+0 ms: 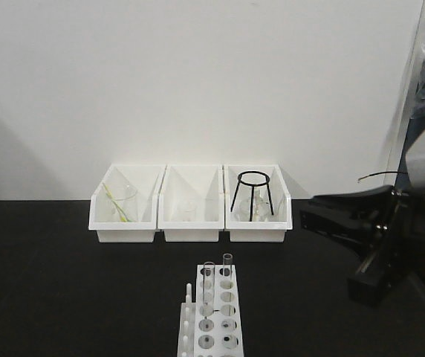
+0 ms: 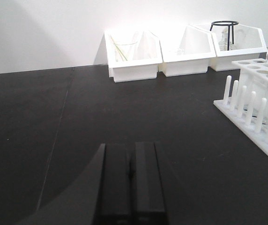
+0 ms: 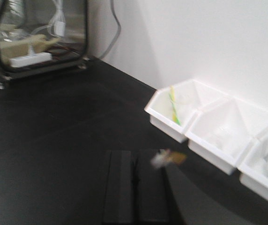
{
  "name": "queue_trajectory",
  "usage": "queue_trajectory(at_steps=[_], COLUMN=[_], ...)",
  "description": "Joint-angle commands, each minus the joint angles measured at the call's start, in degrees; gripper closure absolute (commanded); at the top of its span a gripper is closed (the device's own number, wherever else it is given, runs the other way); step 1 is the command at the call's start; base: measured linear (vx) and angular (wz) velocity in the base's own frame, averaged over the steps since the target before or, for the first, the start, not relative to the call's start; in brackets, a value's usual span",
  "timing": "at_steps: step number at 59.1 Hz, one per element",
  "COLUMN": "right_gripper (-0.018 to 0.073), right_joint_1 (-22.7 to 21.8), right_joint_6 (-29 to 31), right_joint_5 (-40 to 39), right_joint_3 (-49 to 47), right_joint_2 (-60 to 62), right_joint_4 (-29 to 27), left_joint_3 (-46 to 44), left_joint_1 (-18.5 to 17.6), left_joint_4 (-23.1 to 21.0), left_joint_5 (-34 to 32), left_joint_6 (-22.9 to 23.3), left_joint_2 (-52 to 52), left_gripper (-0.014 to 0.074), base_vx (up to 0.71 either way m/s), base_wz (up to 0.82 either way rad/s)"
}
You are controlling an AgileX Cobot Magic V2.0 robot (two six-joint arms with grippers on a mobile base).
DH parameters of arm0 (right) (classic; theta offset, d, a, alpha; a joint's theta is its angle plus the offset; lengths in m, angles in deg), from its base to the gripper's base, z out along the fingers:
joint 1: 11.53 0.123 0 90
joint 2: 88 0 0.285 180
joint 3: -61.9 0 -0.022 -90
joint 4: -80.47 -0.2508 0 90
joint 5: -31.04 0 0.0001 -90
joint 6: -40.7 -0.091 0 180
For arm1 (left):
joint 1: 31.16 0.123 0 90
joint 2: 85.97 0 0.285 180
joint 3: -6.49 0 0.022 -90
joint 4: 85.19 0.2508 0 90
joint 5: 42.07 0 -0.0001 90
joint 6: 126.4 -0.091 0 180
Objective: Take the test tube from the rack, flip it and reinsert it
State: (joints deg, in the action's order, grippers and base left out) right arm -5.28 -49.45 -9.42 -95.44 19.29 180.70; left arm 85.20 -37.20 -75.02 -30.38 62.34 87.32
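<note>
Long white rack (image 1: 211, 320) at near middle of black surface (image 1: 64, 282), round holes in rows, small pegs along left side. Two clear test tubes (image 1: 218, 277) upright in far holes. No readable writing. Three white bins (image 1: 190, 204) behind against wall. Left gripper (image 2: 131, 187) and right gripper (image 3: 135, 192) both closed, empty, over open surface.

No legible text, label, brand, number or sign appears in any view. The white rack (image 1: 214, 316) bears no readable markings on its top plate or pegs, and the three white bins (image 1: 190, 204) behind it show plain, unprinted fronts. The black table (image 1: 64, 282) and the white wall (image 1: 198, 82) behind the bins carry no lettering. A small tag (image 3: 167, 159) in the right wrist view is too blurred to read.
</note>
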Motion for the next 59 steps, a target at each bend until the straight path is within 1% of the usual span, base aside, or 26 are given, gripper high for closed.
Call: queue_trajectory(at_steps=[1, 12, 28, 39, 53, 59], right_gripper=[0.0573, 0.0573, 0.0573, 0.0573, 0.0573, 0.0573], right_joint_1=[-0.2, -0.2, -0.2, -0.2, -0.2, -0.2], right_joint_6=[-0.1, -0.1, -0.1, -0.2, -0.1, -0.6], right_joint_5=[4.3, 4.5, 4.1, 4.1, 3.9, 6.1], right_joint_3=[2.9, 8.3, 9.1, 9.1, 9.1, 9.1], right_joint_2=[4.5, 12.0, 19.4, 21.9, 22.1, 21.7], right_joint_4=[-2.6, -2.6, -2.2, -2.2, -2.6, -3.0], left_joint_3=[-0.2, -0.2, -0.2, -0.2, -0.2, -0.2], left_joint_1=[0.0, 0.0, 0.0, 0.0, 0.0, 0.0], left_joint_4=[-0.3, -0.3, -0.3, -0.3, -0.3, -0.3], left_joint_5=[-4.7, -4.7, -4.7, -4.7, -4.7, -4.7], left_joint_6=[0.6, 0.6, 0.6, 0.6, 0.6, 0.6], left_joint_2=[0.4, 0.4, 0.4, 0.4, 0.4, 0.4], left_gripper=[0.0603, 0.0603, 0.0603, 0.0603, 0.0603, 0.0603], base_vx=[0.00, 0.00, 0.00, 0.00, 0.00, 0.00], base_wz=[0.00, 0.00, 0.00, 0.00, 0.00, 0.00])
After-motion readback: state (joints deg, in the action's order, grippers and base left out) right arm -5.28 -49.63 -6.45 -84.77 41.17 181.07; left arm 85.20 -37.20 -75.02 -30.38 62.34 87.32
